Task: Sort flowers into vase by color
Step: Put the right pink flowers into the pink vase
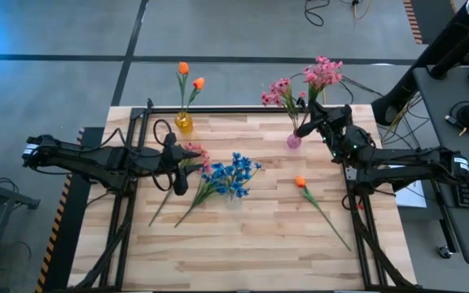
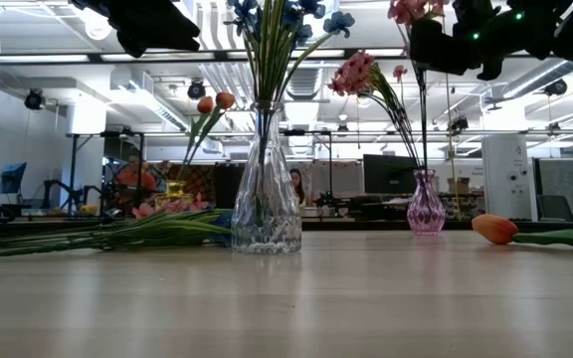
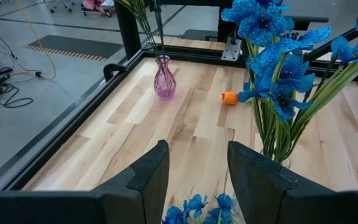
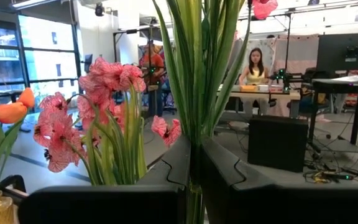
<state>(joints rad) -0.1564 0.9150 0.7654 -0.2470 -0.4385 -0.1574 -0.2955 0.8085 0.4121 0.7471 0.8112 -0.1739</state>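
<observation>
1. Pink sprays (image 1: 282, 91) stand in the pink vase (image 1: 293, 141), far right on our wooden surface (image 1: 251, 244).
2. Our right claw (image 1: 306, 124) is pressed together on a pink stem (image 4: 197, 68) above that vase.
3. Our left claw (image 1: 181, 186) hangs spread near the blue flowers (image 1: 233, 176) in the clear vase (image 2: 266, 204).
4. One orange bud (image 1: 300, 182) lies right.

Both arms (image 1: 96, 159) are matte black, jointed, cable-draped; the right tool (image 1: 314, 116) shows small green lights.

Bright, even overhead light; soft shadows
</observation>
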